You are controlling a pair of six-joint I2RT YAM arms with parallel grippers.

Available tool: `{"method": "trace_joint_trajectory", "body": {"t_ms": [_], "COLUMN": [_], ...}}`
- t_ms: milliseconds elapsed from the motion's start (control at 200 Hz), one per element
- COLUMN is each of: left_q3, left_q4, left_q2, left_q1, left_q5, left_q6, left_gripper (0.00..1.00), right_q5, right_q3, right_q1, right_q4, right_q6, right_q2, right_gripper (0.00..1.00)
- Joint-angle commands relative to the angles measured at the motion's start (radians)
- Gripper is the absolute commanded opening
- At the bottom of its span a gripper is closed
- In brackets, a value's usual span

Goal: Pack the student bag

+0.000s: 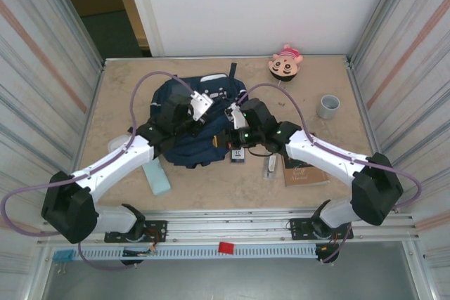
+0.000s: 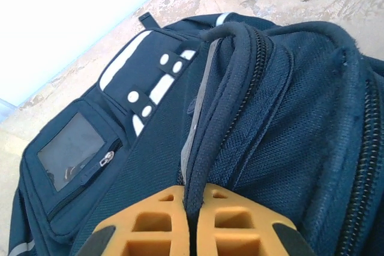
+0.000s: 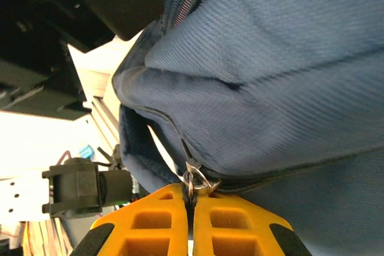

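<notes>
The student bag (image 1: pixel 184 138) is a navy backpack lying in the middle of the table, with white trim and a grey window patch (image 2: pixel 71 148) on a front pocket. My left gripper (image 1: pixel 200 106) is over the bag's top. In the left wrist view that left gripper (image 2: pixel 193 195) is shut on the bag's navy fabric edge beside a zipper, which runs up between the orange fingers. My right gripper (image 1: pixel 235 114) is at the bag's right side. The right gripper (image 3: pixel 191 198) is shut on a metal zipper pull (image 3: pixel 193 178), with the zipper line partly parted to its left.
A round doll-face toy (image 1: pixel 285 65) lies at the back, with a grey cup (image 1: pixel 328 107) to its right. A brown book (image 1: pixel 304 173) and a white pen-like item (image 1: pixel 269 167) lie under the right arm. A pale teal block (image 1: pixel 156 176) sits near the left arm, and a small black tagged item (image 1: pixel 238 154) lies beside the bag.
</notes>
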Motion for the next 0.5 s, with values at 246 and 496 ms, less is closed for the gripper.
{"method": "trace_joint_trajectory", "body": {"t_ms": [246,496], "left_q3": [0.035,-0.08], "left_q4": [-0.019,0.078], "left_q2": [-0.019,-0.057], "left_q1": [-0.03,-0.05], "left_q5": [-0.117,-0.179], "left_q6": [-0.123,-0.091], "left_gripper": [0.0,0.0], "right_q5": [0.037,-0.026], "right_q3": [-0.015,0.084], "right_q1": [-0.015,-0.007], "right_q4": [0.055,-0.085], "right_q6": [0.228,0.263], "right_q2": [-0.046,-0.038], "right_gripper": [0.04,0.05]}}
